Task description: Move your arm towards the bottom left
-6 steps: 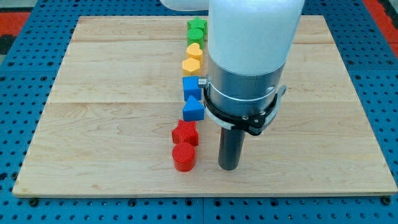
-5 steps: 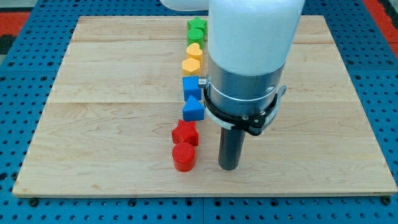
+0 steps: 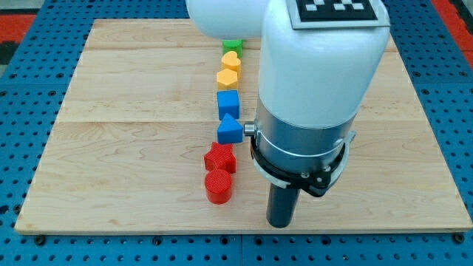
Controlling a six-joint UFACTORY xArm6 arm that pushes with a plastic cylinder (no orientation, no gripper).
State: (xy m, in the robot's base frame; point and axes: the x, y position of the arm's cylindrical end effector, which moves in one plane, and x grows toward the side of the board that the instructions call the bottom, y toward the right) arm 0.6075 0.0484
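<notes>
My tip [image 3: 280, 223] rests on the wooden board [image 3: 111, 148] near its bottom edge, right of centre. It stands apart from the blocks, to the right of and slightly below the red cylinder [image 3: 218, 187]. Above that cylinder a column of blocks runs toward the view's top: a red star [image 3: 219, 157], a blue triangle [image 3: 230, 131], a blue cube [image 3: 228, 102], an orange-yellow hexagon [image 3: 228, 75], a yellow heart [image 3: 231, 60] and a green block [image 3: 232, 45] that the arm partly hides.
The arm's white and grey body [image 3: 314, 96] covers the board's middle right. Blue pegboard [image 3: 29, 74] surrounds the board on all sides.
My tip has moved toward the view's bottom and slightly right, closer to the board's bottom edge. The arm now hides more of the green blocks. No block has moved.
</notes>
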